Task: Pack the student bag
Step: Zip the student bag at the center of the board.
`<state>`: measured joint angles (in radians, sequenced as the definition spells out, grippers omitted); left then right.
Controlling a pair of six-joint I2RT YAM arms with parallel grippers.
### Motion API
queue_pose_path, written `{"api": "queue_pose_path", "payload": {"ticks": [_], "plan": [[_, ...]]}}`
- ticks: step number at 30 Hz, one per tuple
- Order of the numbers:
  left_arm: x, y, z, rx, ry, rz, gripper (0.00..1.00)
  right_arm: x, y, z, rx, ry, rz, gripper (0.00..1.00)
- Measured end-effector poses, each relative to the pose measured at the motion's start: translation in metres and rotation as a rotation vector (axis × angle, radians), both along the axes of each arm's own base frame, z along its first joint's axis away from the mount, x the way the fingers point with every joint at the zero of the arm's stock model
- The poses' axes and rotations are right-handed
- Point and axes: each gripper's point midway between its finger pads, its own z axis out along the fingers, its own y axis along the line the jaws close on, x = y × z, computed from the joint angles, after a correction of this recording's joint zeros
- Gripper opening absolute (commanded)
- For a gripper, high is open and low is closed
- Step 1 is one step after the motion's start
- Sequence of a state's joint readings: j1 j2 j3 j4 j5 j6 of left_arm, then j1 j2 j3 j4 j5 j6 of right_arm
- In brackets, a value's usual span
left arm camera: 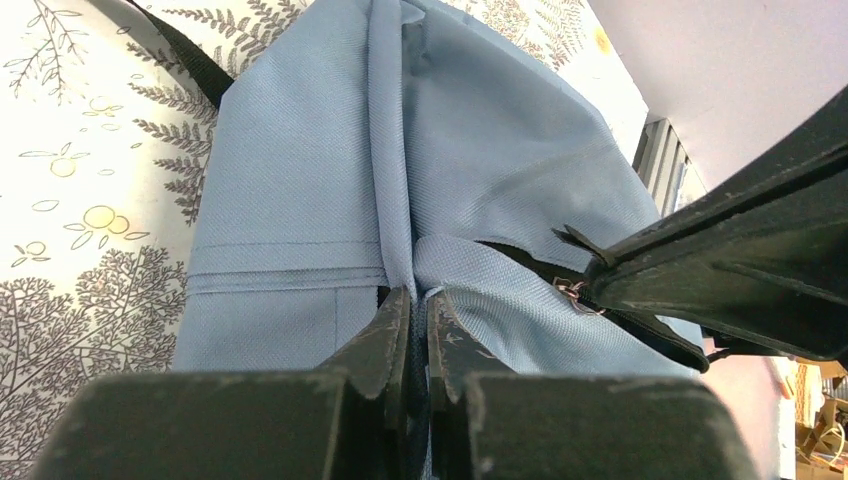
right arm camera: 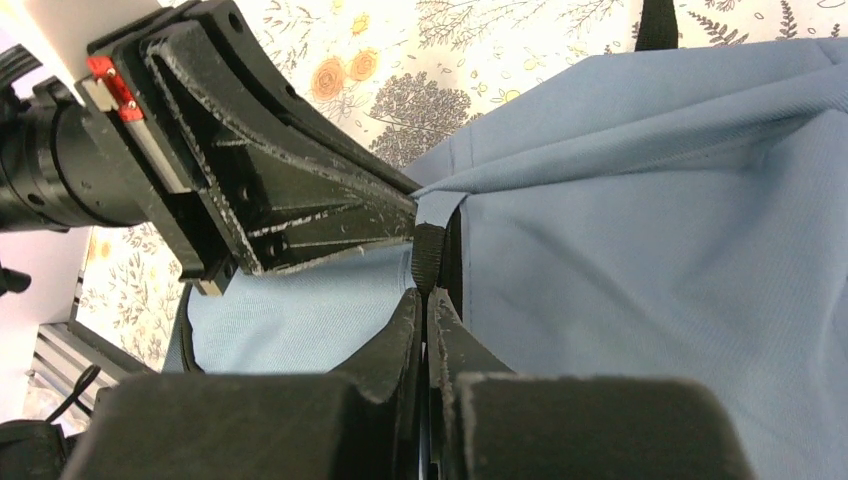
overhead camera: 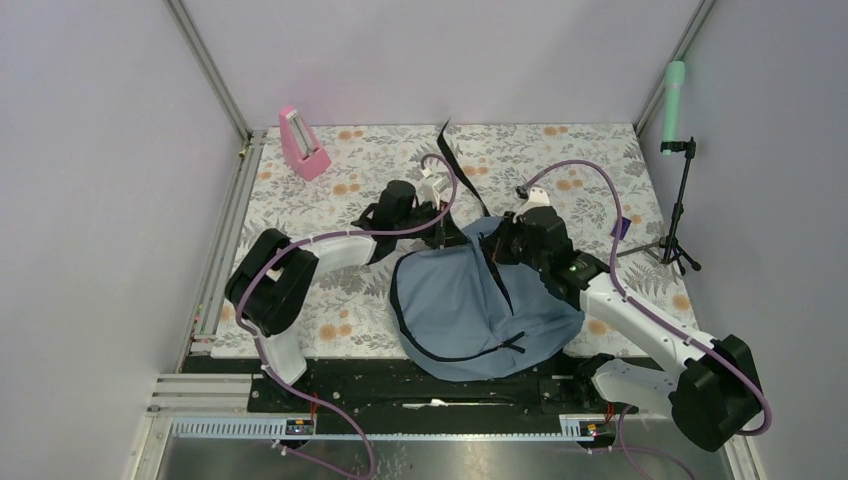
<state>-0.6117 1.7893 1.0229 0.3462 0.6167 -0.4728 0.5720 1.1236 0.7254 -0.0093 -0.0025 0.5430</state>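
Your left gripper [overhead camera: 443, 236] and right gripper [overhead camera: 498, 248] sit close together at the far edge of the student bag [overhead camera: 460, 310], which spreads out on their near side. Beyond the left gripper a black strap [overhead camera: 452, 160] trails away; farther left stands a pink wedge [overhead camera: 302, 143]. Well right of the right gripper stands a black tripod [overhead camera: 681, 215].

Soft, even light from overhead, with no harsh glare.
In my top view the student bag [overhead camera: 470, 310] throws only a faint shadow on the flowered table [overhead camera: 560, 150]. At my wrists, the left gripper [left arm camera: 418, 298] and right gripper [right arm camera: 424, 295] loom dark and slightly soft up close. The fabric weave just beyond them stays sharp, and the far corners wash out pale.
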Motion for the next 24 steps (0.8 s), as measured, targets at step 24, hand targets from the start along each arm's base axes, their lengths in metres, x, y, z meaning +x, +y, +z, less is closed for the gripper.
{"api": "queue_pose_path", "payload": {"ticks": [24], "plan": [[0.035, 0.060, -0.004, 0.005, 0.043, 0.194, 0.00, -0.014, -0.004, 0.006, -0.021, -0.018, 0.015, 0.00]]}}
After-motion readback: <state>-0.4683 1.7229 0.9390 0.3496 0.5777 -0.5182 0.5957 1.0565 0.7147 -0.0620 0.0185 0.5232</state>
